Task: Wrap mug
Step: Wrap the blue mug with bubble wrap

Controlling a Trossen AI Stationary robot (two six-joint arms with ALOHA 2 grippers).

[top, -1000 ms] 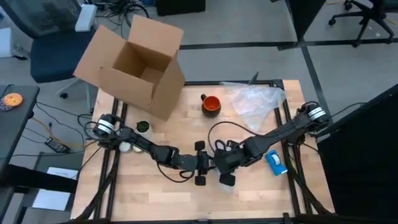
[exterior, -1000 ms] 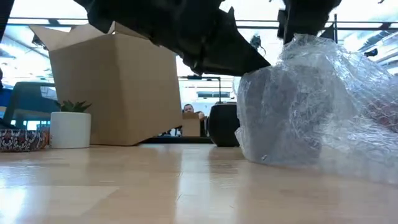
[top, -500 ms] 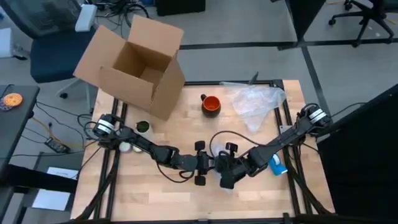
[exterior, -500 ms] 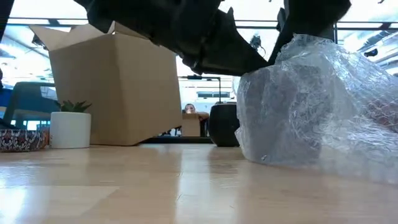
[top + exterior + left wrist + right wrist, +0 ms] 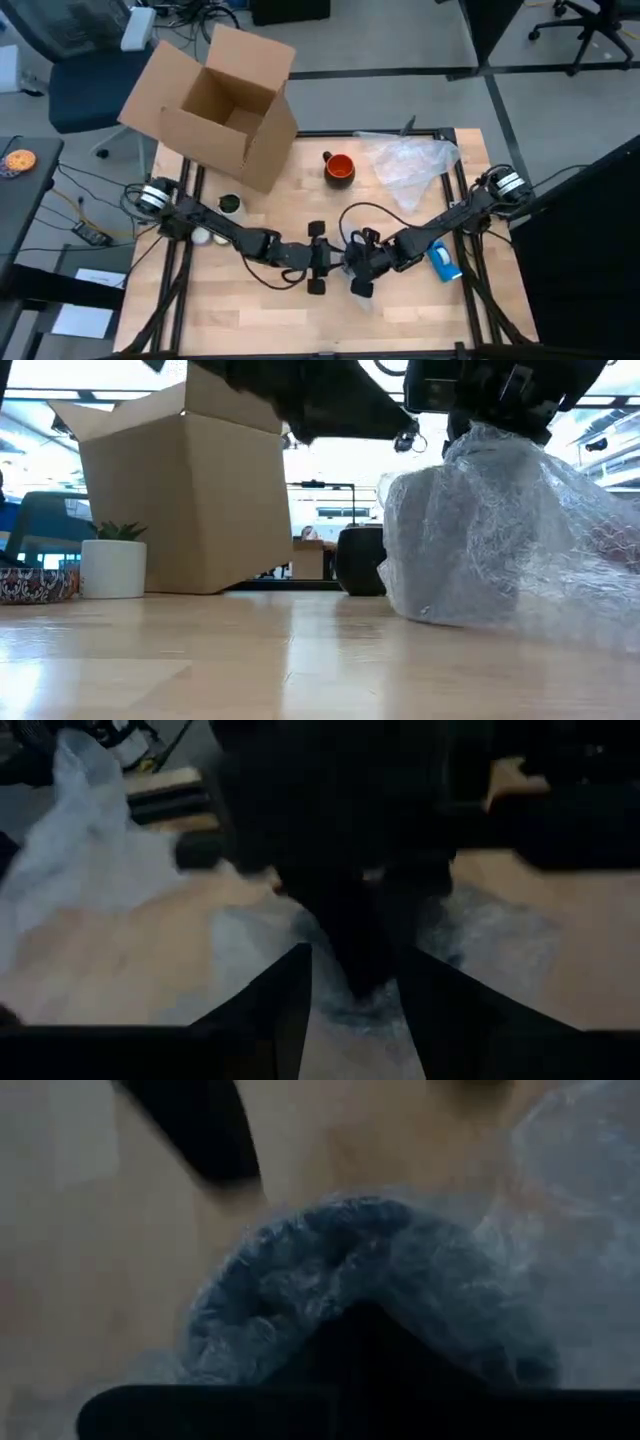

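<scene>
The orange-red mug stands upright on its base at the table's far middle, its dark handle toward the left; in the low view it shows as a dark mug. A heap of bubble wrap lies to its right. My two grippers meet tip to tip in the table's near middle, over an object wrapped in a smaller piece of bubble wrap. My left gripper is open, a finger on either side of my right gripper's tip. My right gripper is shut, with that wrap at its tip. My right gripper is at the smaller piece of bubble wrap, at a part that humps over the solid, round object inside. The fingers slant down from the table's right. The rest of the piece lies on the table. Layers cannot be told. Whether my left gripper touches the wrap, I cannot tell.
An open cardboard box lies tilted at the far left corner. Beside it stand a small white plant pot and a small dark round thing. A blue and white object lies near the right edge.
My right gripper swung toward the table's near edge, then came back toward my left gripper. My left arm has risen somewhat in the low view and its gripper has drawn slightly toward the left. The mug and the heap of wrap have stayed put.
</scene>
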